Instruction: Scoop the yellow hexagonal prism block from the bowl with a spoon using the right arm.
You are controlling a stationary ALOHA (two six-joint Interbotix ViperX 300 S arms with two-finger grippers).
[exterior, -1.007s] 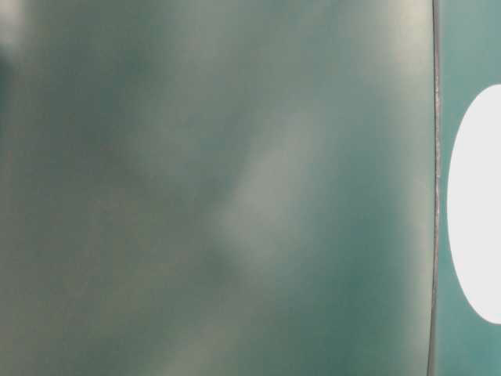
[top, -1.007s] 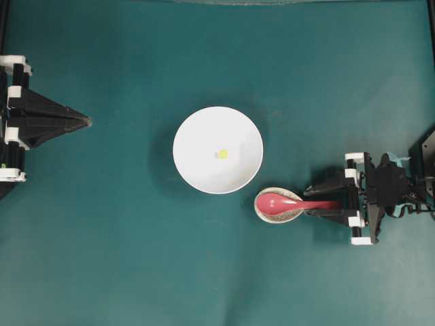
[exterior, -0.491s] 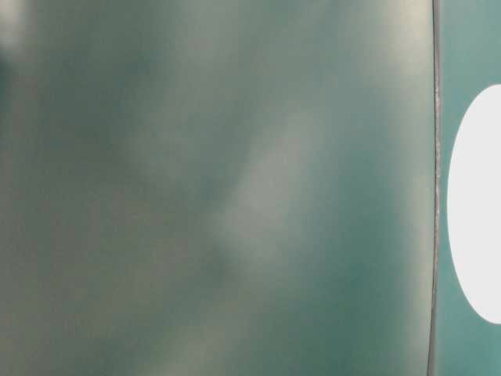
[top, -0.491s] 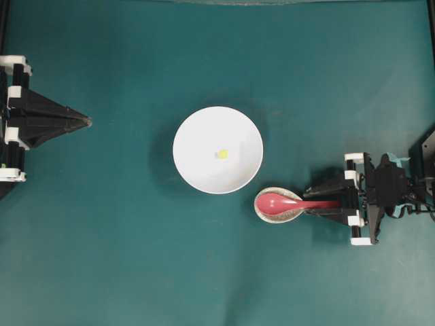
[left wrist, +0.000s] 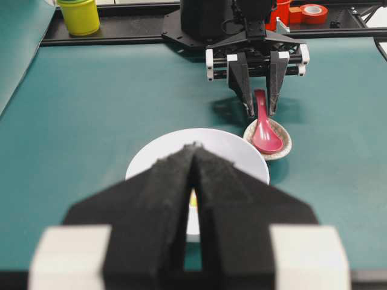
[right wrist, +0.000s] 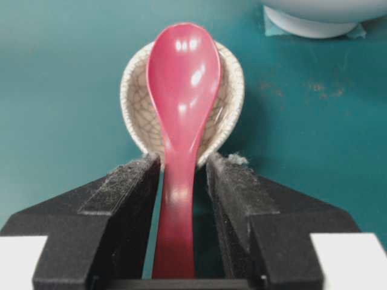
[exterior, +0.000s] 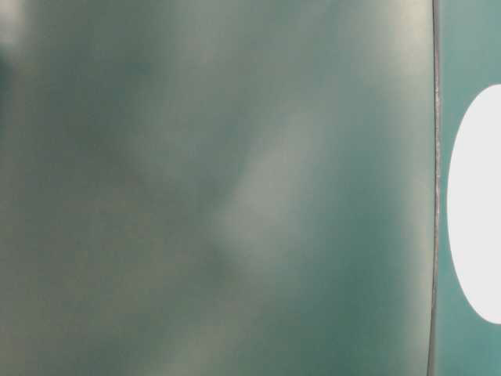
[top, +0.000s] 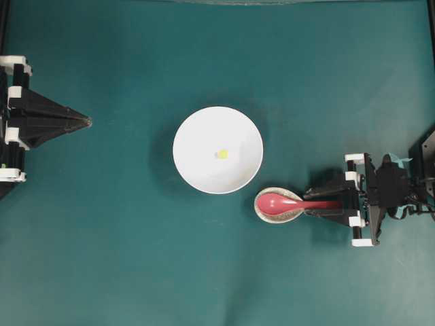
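Observation:
The white bowl (top: 204,136) sits mid-table with the tiny yellow hexagonal block (top: 222,154) lying in it. The pink-red spoon (top: 279,202) rests with its scoop in a small speckled beige dish (top: 272,214) just right of the bowl, handle pointing right. My right gripper (top: 309,202) straddles the handle. In the right wrist view the spoon (right wrist: 183,78) runs between the right gripper's (right wrist: 183,160) jaws with a thin gap on each side, so it is open. My left gripper (top: 87,122) is shut and empty at the far left, and its tips meet in the left wrist view (left wrist: 193,147).
A yellow cup (left wrist: 79,15) and red tape rolls (left wrist: 313,12) stand on the black rail behind the right arm. The table-level view is blurred green, with only the bowl's white side (exterior: 477,204) at its right edge.
The right gripper's jaws have narrowed a little around the spoon handle. The spoon, bowl, block and left arm have not moved.

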